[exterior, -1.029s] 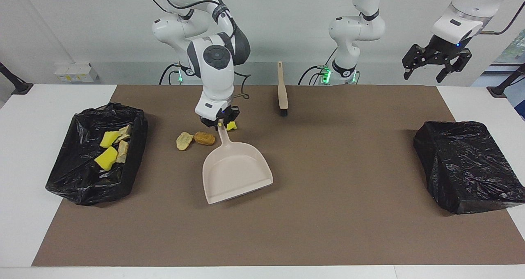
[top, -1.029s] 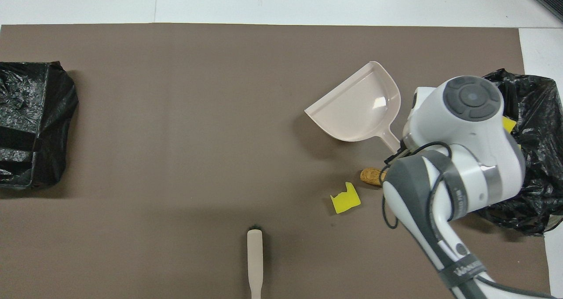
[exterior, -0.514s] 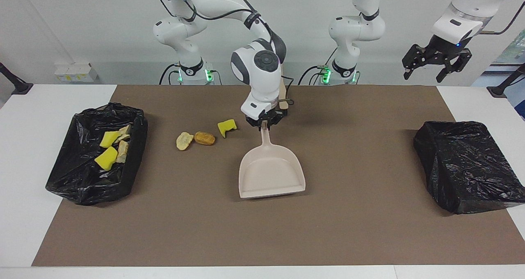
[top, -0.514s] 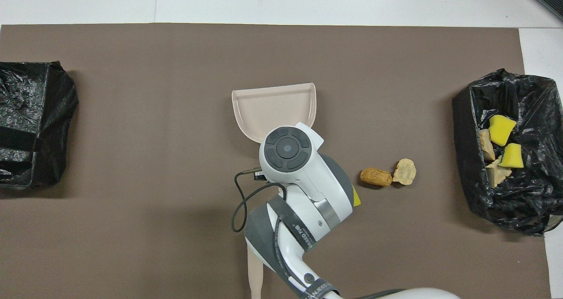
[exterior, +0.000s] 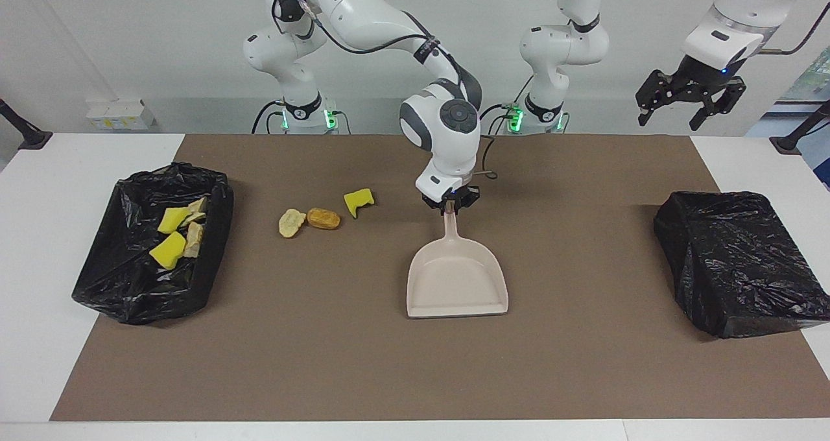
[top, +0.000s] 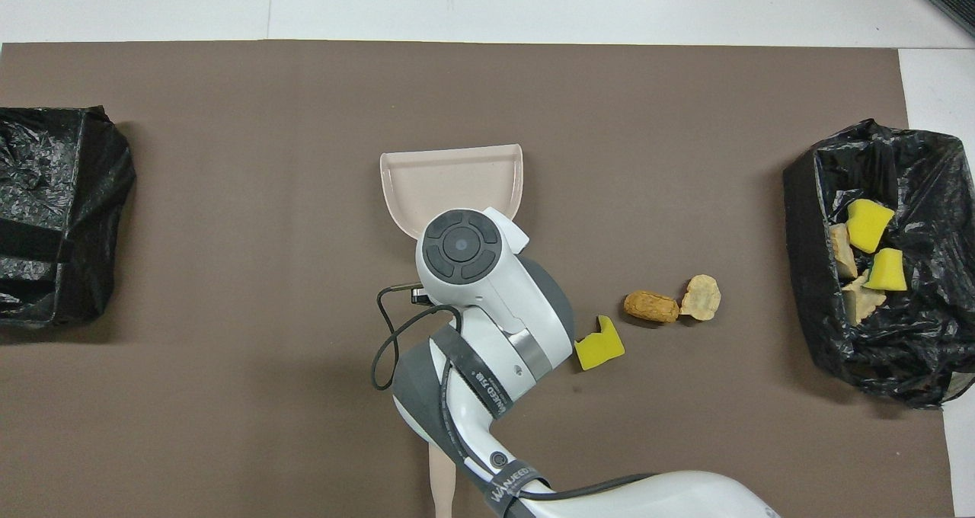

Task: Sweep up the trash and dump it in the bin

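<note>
While right gripper (exterior: 450,205) grips dustpan (exterior: 457,284) — mat edges distant.

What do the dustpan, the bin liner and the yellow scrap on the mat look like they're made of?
Dustpan: smooth beige moulded plastic, by its even, slightly glossy surface. Bin liner: thin black plastic film, crinkled and shiny. Yellow scrap: likely sponge foam, matte, bright and cleanly notched.

Brown mat (exterior: 570,363) on white table (exterior: 39,246); closed black-bagged box (exterior: 739,262) toward left arm's end.
</note>
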You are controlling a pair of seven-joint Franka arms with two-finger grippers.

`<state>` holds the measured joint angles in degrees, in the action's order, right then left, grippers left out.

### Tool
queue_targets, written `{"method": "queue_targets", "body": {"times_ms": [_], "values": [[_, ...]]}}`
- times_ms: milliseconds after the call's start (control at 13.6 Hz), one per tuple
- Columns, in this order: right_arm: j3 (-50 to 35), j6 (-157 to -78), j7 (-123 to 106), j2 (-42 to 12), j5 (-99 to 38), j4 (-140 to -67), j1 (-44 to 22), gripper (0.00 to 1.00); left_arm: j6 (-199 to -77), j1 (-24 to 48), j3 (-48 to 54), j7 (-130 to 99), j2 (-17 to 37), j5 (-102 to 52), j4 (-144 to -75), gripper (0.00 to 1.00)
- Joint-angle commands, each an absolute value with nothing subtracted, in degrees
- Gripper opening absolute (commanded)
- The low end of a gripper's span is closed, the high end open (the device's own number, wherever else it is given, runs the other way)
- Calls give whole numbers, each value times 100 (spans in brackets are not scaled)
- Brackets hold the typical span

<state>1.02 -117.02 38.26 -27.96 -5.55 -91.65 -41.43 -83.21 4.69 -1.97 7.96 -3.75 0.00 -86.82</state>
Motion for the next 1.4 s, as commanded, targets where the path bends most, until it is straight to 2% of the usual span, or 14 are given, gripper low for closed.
{"method": "queue_targets", "body": {"times_ms": [0, 73, 514, 882, 1176, 1323], "values": [[123, -11829, 3902, -2874, -764, -9009, -4079, 6, -8279, 343, -105, 835, -404, 44, -8692, 100], [123, -11952, 3789, -2883, -686, -9044, -4069, 99, -8279, 343, -105, 835, -404, 44, -8692, 100], [132, -11734, 3718, -2532, -756, -9061, -3999, 100, -8279, 343, -105, 835, -404, 53, -8692, 100], [132, -11217, 3508, -1786, -791, -9316, -3578, 100, -8279, 343, -105, 835, -404, 44, -8692, 100], [132, -10443, 2001, -1354, -791, -9439, -2850, 100, -8184, 351, -105, 870, -422, 44, -8701, 100], [141, -10310, 1295, -1336, -791, -9396, -2367, 100, -8112, 369, -97, 844, -483, 44, -8692, 100]]}}
